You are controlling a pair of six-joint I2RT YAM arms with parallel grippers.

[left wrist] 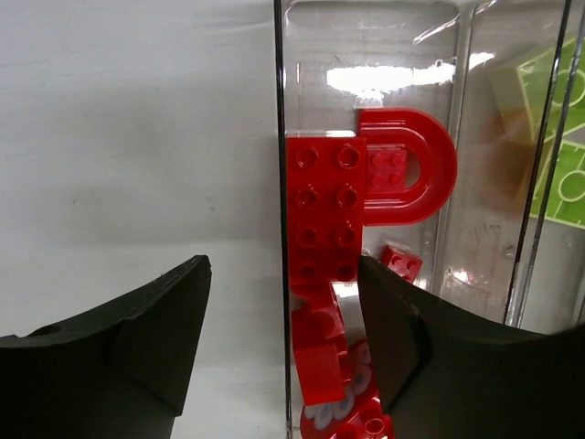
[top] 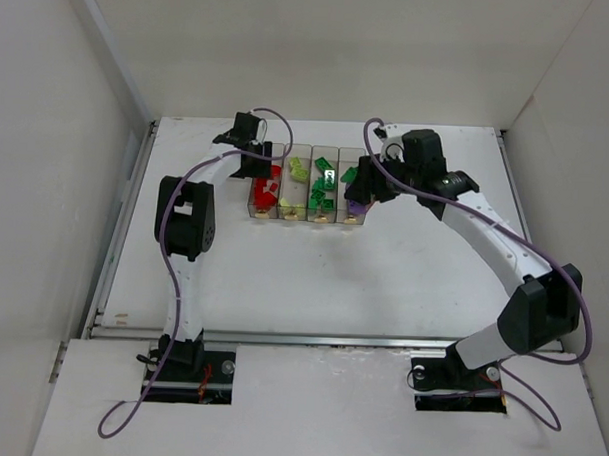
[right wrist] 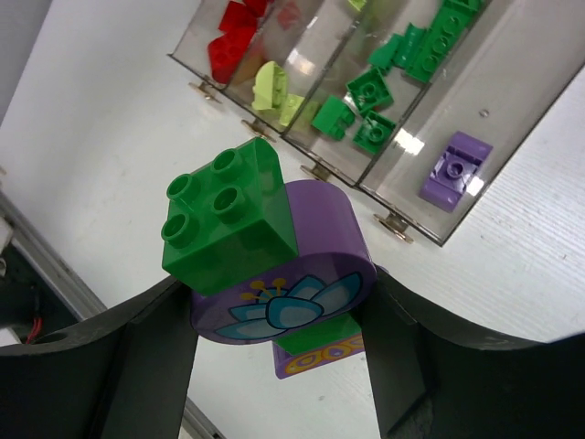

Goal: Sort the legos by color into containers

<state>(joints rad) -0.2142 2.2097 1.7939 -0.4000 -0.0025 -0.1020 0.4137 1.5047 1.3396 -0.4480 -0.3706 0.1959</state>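
Right, the clump [right wrist: 274, 265]: a green brick [right wrist: 228, 219] stacked on a purple rounded piece [right wrist: 320, 265] with a flower print. It is clamped in the right gripper [right wrist: 279, 283], jaws tight on the purple piece's sides, and held up off the table [top: 383, 281]. The top view puts it at the near end of the rightmost bin.

The four clear bins [top: 349, 160] sit joined in a row mid-table, with small yellowish tabs [right wrist: 393, 222] at their near ends. Contents, left to right in the top view:
- First bin: red bricks [right wrist: 233, 46].
- Second bin: lime bricks [right wrist: 274, 91].
- Third bin: green bricks [right wrist: 375, 101].
- Fourth bin: one purple brick [right wrist: 454, 169] lying alone.

The left wrist view shows the red bin close up. A red arch [left wrist: 416, 165] touches a long red plate [left wrist: 324, 219], with more red pieces below them. Lime ones are visible through the wall to the side.

The left gripper [left wrist: 281, 274] hangs over the leftmost bin's outer wall, jaws apart. That wall and red bricks just inside it lie between them, with one finger over bare table and the other over the bin. Cannot tell whether the fingers touch the bin.
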